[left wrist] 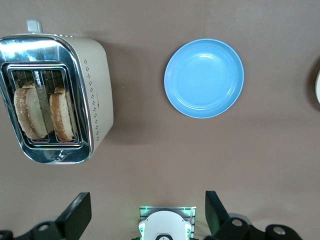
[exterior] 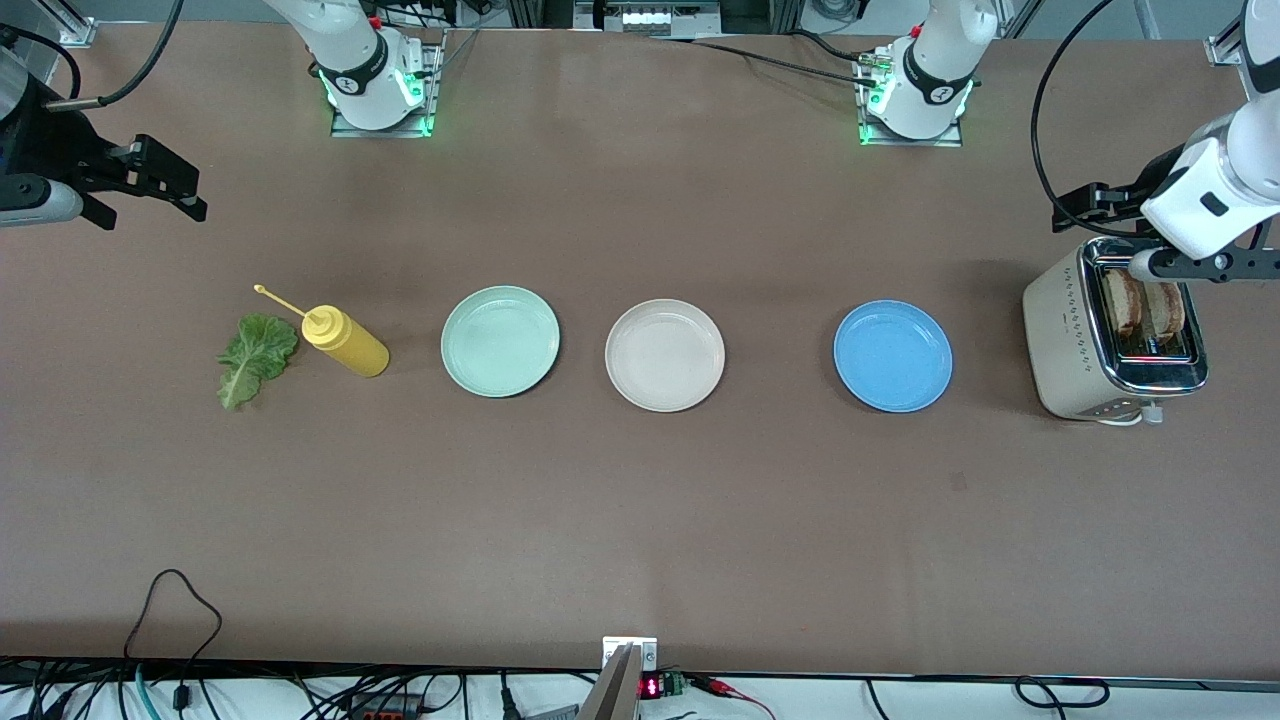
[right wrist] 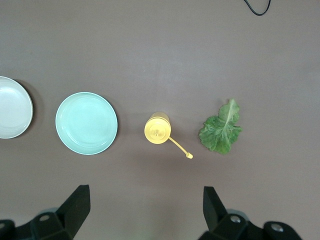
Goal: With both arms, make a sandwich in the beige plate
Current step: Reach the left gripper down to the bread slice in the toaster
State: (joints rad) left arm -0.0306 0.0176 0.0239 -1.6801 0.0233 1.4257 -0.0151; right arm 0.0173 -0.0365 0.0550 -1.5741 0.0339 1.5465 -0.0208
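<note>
Two toast slices [exterior: 1143, 302] in toaster [exterior: 1070, 340]

Lighting looks even and bright from overhead on my end, and the brown bench [exterior: 640, 520] shows no hot spots. Shadows are soft and short beside the plates and the toaster [exterior: 1110, 345]. Only real glare is on the toaster's chrome top. Green LEDs glow at both arm bases. All three feeds are sharp.

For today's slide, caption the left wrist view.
Open left gripper above toaster holding two toast slices, beside blue plate.
</note>
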